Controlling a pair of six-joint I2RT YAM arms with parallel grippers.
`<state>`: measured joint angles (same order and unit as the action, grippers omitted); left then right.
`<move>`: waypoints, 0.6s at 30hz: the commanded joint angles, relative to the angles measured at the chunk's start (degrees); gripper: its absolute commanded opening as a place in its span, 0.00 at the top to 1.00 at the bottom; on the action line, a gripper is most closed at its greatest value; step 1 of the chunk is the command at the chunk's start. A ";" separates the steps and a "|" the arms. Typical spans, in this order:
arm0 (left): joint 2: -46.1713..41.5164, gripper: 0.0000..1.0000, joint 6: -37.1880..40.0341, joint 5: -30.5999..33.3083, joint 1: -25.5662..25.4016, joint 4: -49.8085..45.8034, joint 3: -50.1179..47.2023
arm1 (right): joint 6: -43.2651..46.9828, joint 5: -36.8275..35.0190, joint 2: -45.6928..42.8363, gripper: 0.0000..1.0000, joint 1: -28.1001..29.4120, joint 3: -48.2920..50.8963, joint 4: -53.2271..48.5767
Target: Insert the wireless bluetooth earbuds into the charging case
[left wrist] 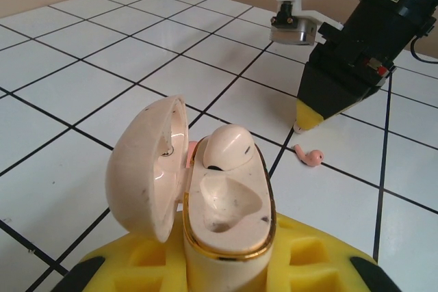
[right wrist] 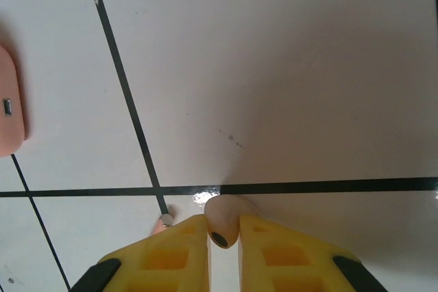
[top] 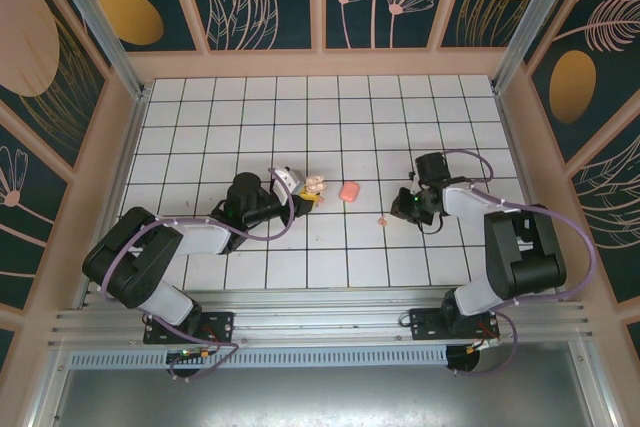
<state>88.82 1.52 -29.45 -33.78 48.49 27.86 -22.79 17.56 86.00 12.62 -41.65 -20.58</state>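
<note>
**One earbud seated, one loose on the tiles**

The left tool [top: 303, 197] is clamped tight on the charging case [left wrist: 229, 203], its yellow fingers pinching the lower body; the case sits a little to 9 o'clock of the worktop's [top: 300, 107] middle, cream-coloured with a gold rim; its lid [left wrist: 147, 169] is swung open toward 9 o'clock in the left wrist view; the seated earbud [left wrist: 226, 147] fills the far socket, and the near socket is bare.

At 3 o'clock of the case, just beside it, a salmon-pink shell [top: 349, 191] lies flat on the tiles; the right wrist view catches its edge, with a small dark slot in it.

The loose earbud [left wrist: 312, 157] lies on the worktop at about 4 o'clock of that shell, close to a black grid line; the right tool [left wrist: 306, 121] stands just at 3 o'clock of it, tips down on the tile, jaws slightly open; from the left wrist view the earbud rests apart from those tips, so nothing seems to be gripped there.
</note>
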 commanded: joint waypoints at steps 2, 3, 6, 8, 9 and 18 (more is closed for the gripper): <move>0.40 0.83 1.05 0.18 -0.32 -0.32 1.42 | 0.89 -3.22 1.10 0.82 -0.34 -2.00 -3.13; 0.40 0.83 1.09 0.25 -0.32 -0.33 1.41 | 0.88 -3.26 0.98 0.80 -0.26 -2.47 -3.91; 0.31 0.83 1.05 0.35 -0.30 -0.58 1.41 | 1.66 -3.64 -0.41 0.75 -0.24 -5.00 -7.88; 0.22 0.83 1.07 0.27 -0.32 -0.59 1.50 | 2.64 -4.26 -1.87 0.74 -0.19 -7.57 -11.59; 0.22 0.83 1.07 0.32 -0.32 -0.59 1.49 | 3.31 -4.60 -2.54 0.74 -0.15 -8.84 -13.34; 0.09 0.83 0.76 0.04 -0.34 -0.49 1.76 | 16.64 -11.23 -1.11 0.71 2.41 -19.97 -26.47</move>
<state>88.82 1.69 -29.43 -33.78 47.70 27.97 -12.45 10.59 83.46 13.87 -59.31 -39.48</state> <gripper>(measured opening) 0.192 0.287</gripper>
